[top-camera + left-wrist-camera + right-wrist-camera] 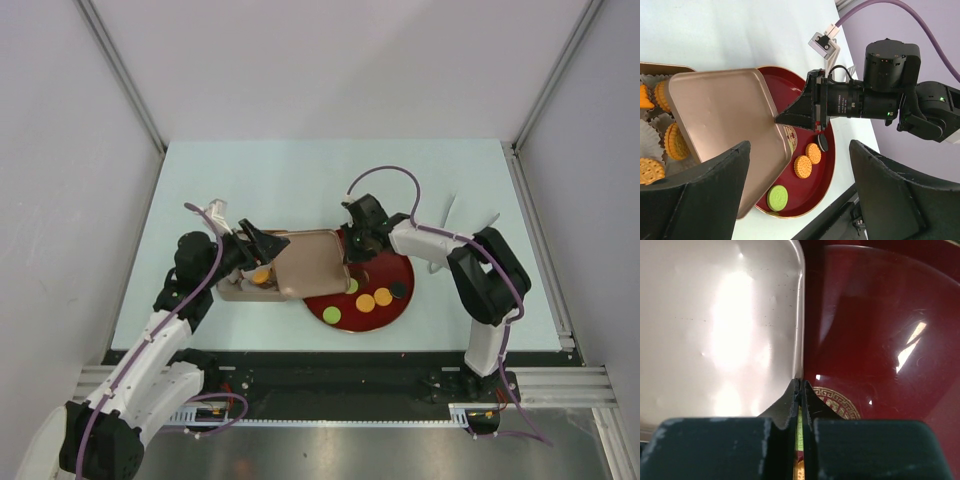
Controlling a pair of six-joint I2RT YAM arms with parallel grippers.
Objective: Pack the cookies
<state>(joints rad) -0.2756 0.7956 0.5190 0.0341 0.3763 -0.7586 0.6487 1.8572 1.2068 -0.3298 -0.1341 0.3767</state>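
Note:
My right gripper (350, 250) is shut on the edge of a rose-gold tin lid (312, 262), holding it tilted over the open tin (232, 292). The right wrist view shows the fingertips (796, 390) pinched on the lid's rim (720, 330). On the dark-red plate (395, 270) lie two green cookies (778, 197), two orange cookies (802, 166) and a black one (822, 142). Several orange cookies (676, 141) sit in paper cups inside the tin. My left gripper (800, 150) is open and empty, above the lid's far left corner.
The plate (807, 192) partly lies under the lid (725, 115). The right arm (870, 95) reaches across the plate from the right. The table's front edge and a black rail run just below the plate.

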